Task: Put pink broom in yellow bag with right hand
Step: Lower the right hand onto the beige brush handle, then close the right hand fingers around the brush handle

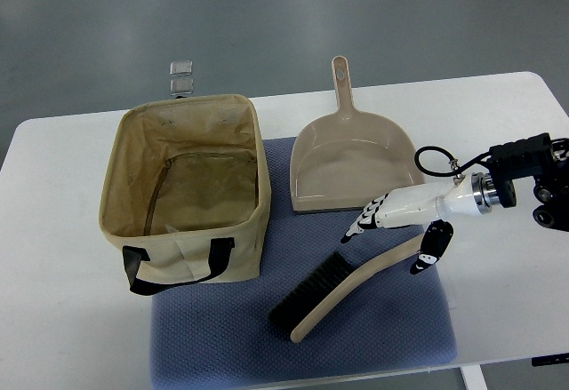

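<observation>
Right, nearest the camera the blue mat (382, 337) is spreading across the white table (62, 319), and the broom, bag and dustpan are all at least partly on that mat. The broom (342, 288) is lying on the near right part of it, pale beige-pink, dark bristles pointing toward the mat's near middle, handle slanting up toward the mat's right edge.

The right hand (400, 226) is hovering over the handle end now, arm coming in from the right side beyond the mat. Its white fingers (369, 217) are stretching out loosely toward the mat's centre, above the broom and not wrapped round it. The thumb (431, 248) is hanging down just beside the handle tip; whether it is touching is hard to call from here. So nothing is being gripped, the hand is relaxed and empty.

Moving up the mat, the yellow bag (187, 186) is sitting on its left side, hanging over the mat's left edge onto the table, mouth wide open, black strap (173, 270) drooping down its near wall. The broom is lying well apart from it, outside it.

At the mat's far edge, right of the bag, a beige dustpan (351, 163) is lying flat, its handle pointing away beyond the mat.

Farthest off, past the mat and behind the bag, a small clear object (181, 77) is standing at the table's far rim.
</observation>
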`<state>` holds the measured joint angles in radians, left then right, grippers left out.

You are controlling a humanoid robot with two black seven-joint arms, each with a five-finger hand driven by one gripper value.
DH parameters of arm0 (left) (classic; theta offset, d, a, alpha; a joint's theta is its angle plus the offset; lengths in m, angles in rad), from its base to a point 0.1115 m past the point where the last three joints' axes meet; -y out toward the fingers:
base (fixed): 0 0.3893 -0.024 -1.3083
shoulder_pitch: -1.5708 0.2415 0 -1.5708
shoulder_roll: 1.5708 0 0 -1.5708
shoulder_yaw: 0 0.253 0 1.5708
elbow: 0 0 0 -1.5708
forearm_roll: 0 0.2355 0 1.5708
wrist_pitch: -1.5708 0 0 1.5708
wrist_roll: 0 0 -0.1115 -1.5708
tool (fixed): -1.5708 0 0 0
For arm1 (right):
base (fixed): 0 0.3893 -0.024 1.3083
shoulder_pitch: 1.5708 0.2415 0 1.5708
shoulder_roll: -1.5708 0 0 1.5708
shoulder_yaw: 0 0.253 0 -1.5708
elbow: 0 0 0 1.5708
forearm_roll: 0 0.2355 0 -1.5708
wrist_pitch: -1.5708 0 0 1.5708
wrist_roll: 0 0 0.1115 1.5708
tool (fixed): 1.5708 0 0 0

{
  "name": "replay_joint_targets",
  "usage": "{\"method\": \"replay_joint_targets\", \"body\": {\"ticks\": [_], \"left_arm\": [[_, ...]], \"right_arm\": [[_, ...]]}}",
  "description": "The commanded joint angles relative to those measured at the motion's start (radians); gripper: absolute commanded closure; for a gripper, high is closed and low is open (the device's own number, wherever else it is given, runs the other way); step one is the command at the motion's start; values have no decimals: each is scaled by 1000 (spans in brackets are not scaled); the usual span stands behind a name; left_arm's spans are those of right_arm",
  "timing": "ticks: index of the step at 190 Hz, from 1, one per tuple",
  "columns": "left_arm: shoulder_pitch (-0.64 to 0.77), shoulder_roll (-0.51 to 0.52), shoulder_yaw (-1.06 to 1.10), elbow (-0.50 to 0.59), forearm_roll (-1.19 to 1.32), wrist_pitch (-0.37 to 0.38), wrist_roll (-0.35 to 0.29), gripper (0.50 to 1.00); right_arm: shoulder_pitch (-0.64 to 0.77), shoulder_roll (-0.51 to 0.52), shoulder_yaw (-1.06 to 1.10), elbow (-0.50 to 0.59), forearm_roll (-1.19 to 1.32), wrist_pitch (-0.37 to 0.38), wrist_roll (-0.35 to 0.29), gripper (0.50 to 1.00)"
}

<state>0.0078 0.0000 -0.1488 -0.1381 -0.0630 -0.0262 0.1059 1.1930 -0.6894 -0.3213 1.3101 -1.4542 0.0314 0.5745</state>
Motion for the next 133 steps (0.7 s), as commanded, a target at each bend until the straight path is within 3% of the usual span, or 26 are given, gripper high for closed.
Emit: {"method": "replay_joint_targets", "body": {"ticks": [1,24,67,133], "left_arm": [[0,0,0,0,0,0,0,500],[0,0,0,0,0,0,0,500],[0,0,0,0,0,0,0,500],[0,0,0,0,0,0,0,500]], "right_arm": [[-27,-5,2,-8,-2,-41,-8,572],[-47,-7,2,-14,-5,-96,-31,574],[-87,-15,2,-15,-31,-114,-38,599],[-110,-13,4,-38,-32,-146,-54,720]]}}
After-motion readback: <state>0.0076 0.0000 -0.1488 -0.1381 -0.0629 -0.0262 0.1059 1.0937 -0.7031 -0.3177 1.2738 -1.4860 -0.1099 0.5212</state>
